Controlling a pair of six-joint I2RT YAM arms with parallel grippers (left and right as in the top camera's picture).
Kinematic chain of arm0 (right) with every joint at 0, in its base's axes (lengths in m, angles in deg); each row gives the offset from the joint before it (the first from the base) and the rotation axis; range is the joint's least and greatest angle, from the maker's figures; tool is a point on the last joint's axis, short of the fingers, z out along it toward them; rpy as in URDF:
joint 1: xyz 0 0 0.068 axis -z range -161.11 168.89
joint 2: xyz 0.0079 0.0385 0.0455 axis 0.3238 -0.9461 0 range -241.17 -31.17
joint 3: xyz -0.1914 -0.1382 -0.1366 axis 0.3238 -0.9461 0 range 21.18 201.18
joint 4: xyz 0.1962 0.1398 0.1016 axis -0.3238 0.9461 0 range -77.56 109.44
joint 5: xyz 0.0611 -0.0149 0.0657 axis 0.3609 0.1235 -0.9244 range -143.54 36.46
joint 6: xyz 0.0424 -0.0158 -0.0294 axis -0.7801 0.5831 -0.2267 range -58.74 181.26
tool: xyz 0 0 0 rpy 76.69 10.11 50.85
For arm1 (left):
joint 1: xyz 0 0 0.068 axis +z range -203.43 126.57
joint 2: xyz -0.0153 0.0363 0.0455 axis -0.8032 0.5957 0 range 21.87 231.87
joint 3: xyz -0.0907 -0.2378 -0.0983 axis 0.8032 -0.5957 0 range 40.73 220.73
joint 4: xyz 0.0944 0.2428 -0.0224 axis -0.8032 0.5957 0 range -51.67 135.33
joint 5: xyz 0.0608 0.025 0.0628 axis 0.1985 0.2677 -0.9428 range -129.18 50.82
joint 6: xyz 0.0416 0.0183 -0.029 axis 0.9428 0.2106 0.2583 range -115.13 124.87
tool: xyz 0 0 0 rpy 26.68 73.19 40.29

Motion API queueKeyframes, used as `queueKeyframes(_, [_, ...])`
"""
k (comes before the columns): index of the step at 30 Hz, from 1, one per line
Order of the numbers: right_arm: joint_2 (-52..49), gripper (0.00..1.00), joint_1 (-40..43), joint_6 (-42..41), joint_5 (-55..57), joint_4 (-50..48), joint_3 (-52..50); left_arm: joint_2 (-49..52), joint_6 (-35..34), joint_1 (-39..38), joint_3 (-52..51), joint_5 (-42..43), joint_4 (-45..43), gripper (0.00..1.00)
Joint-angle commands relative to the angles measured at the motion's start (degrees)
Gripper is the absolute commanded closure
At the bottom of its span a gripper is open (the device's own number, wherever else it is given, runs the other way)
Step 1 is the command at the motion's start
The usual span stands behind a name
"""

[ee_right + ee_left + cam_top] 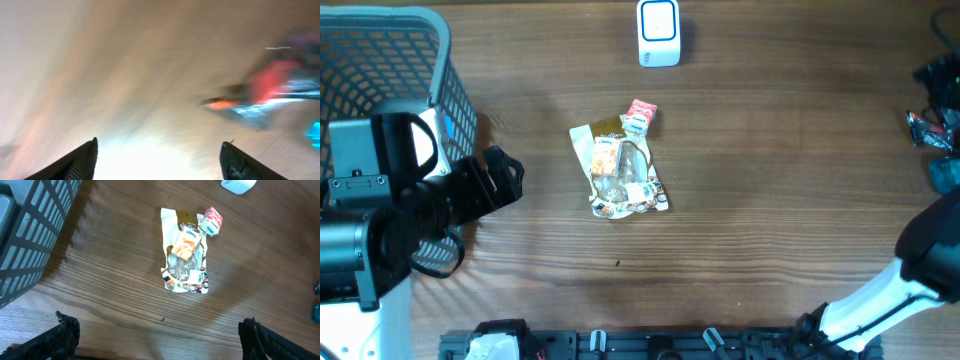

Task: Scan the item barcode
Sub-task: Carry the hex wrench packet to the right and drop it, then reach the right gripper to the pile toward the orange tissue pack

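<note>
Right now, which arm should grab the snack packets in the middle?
Left, probably. Its open gripper sits near the snack packets, and its own view shows them clearly, straight ahead. The right arm is far off to the side, and its view is blurred.

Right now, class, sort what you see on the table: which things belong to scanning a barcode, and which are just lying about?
For the job: bundle of packets, mid-table; white scanner, beyond it.
Lying about: grey mesh basket, left; dark wrappers, right edge.
</note>
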Motion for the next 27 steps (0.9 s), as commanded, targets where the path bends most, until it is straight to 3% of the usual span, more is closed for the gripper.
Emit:
queueKeyframes(1, [1.6, 0.17, -6.3, 1.2, -23.3, 0.1, 1.0, 0.2, 0.7, -0.3, 0.5, -0.1, -0.2, 0.0])
queueKeyframes(3, [1.6, 0.05, -11.2, 1.3, -26.2, 1.4, 0.6, 0.2, 0.7, -0.3, 0.5, -0.1, -0.2, 0.0])
queueKeyframes(5, [1.6, 0.0, -16.7, 3.4, -26.1, 2.0, 0.0, 0.2, 0.7, -0.3, 0.5, -0.1, -0.2, 0.0])
queueKeyframes(9, [1.5, 0.0, -30.4, 2.0, -18.9, -0.7, -2.6, 0.2, 0.7, -0.3, 0.5, -0.1, -0.2, 0.0])
queueKeyframes(12, [1.1, 0.0, -40.5, -6.7, -5.5, -3.7, -5.6, 0.2, 0.7, -0.3, 0.5, -0.1, -0.2, 0.0])
queueKeyframes(16, [-2.3, 0.04, -50.8, -14.5, 4.0, -8.1, -6.9, 0.2, 0.7, -0.3, 0.5, -0.1, -0.2, 0.0])
queueKeyframes(21, [-8.3, 0.09, -56.3, -21.6, 5.1, -11.8, -7.0, 0.2, 0.7, -0.3, 0.5, -0.1, -0.2, 0.0])
queueKeyframes(25, [-12.2, 0.28, -57.0, -24.9, 5.0, -11.3, -7.0, 0.2, 0.7, -0.3, 0.5, -0.1, -0.2, 0.0])
queueKeyframes(27, [-12.7, 0.3, -57.0, -24.9, 5.1, -11.0, -7.1, 0.2, 0.7, -0.3, 0.5, -0.1, -0.2, 0.0])
